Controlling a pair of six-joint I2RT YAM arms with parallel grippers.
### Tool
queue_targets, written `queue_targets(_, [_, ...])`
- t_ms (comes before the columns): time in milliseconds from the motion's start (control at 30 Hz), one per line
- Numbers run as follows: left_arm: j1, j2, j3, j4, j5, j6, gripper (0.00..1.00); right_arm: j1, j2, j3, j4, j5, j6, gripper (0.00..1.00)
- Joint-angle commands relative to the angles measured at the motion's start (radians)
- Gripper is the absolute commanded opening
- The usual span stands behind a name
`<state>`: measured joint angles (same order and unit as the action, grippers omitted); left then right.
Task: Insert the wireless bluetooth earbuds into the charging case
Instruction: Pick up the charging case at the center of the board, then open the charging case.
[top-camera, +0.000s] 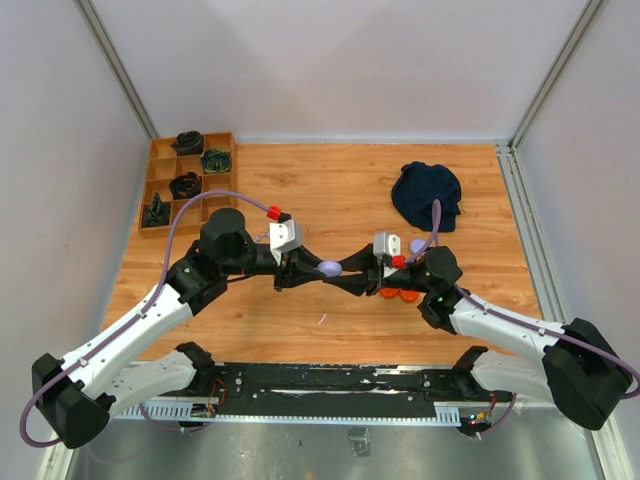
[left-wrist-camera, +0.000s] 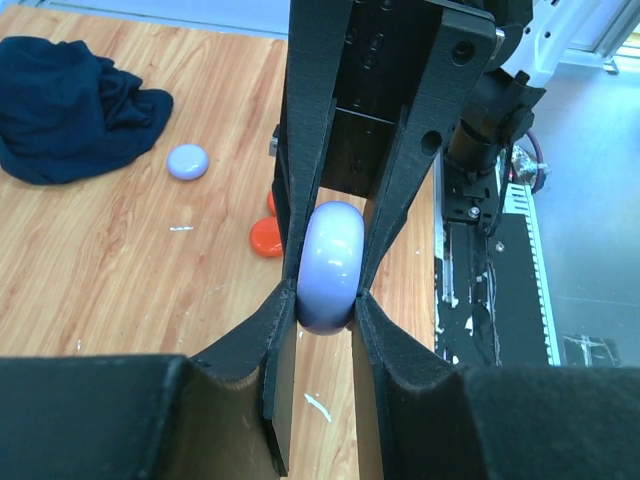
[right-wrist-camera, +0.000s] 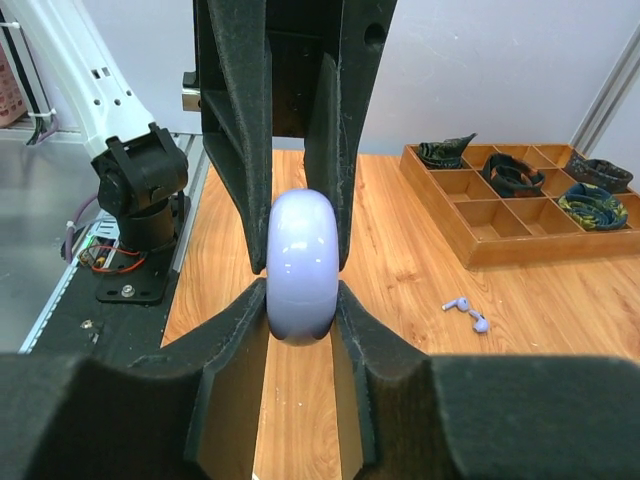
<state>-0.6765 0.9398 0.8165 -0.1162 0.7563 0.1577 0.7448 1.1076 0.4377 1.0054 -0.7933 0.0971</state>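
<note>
Centrally on the light-brown wooden desk (top-camera: 330, 180), the two black-and-white arms meet tip to tip, the left arm (top-camera: 140, 320) reaching in from the left and the right arm (top-camera: 500, 320) from the right.

The brown wooden divided tray (right-wrist-camera: 520, 250) sits at the far left corner of the desk. Four of its compartments each hold one dark coiled item (top-camera: 186, 185); what these items are cannot be told.

The crumpled dark navy cloth (top-camera: 425, 195) lies at the far right of the desk.

The pale lilac round plastic charging case (left-wrist-camera: 330, 260) is held on edge above the desk, between the two arms. The left jaws are clenched on one side of the case, and the right jaws grasp its opposite side.

Two round orange-red plastic pucks (left-wrist-camera: 265, 238) lie on the desk under the right arm's wrist. A second pale lilac round puck (left-wrist-camera: 187, 161) rests just beside the cloth.

The two tiny pale lilac plastic earbuds (right-wrist-camera: 466, 311) lie together on the bare desk, outside the case, between it and the tray.
</note>
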Motion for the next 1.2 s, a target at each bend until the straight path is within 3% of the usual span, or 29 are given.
queue_targets(0, [-0.009, -0.001, -0.011, 0.066, 0.025, -0.022, 0.11, -0.003, 0.008, 0.009, 0.054, -0.005, 0.01, 0.28])
queue_targets(200, [-0.009, -0.008, -0.014, 0.067, 0.019, -0.025, 0.25, -0.003, -0.003, 0.001, 0.044, 0.005, 0.004, 0.13])
queue_targets(333, [-0.009, -0.008, -0.013, 0.064, 0.007, -0.028, 0.41, -0.004, -0.017, 0.001, 0.023, 0.006, -0.008, 0.1])
queue_targets(533, [-0.009, -0.009, -0.005, 0.082, -0.035, -0.059, 0.57, -0.004, -0.023, -0.001, 0.009, 0.001, -0.02, 0.09])
queue_targets(867, [-0.009, 0.001, 0.028, 0.088, -0.186, -0.138, 0.64, -0.003, -0.023, -0.012, 0.002, -0.017, -0.034, 0.08])
queue_targets(1167, [-0.009, -0.001, 0.053, 0.091, -0.215, -0.184, 0.68, -0.004, -0.043, -0.026, -0.054, -0.018, -0.08, 0.07])
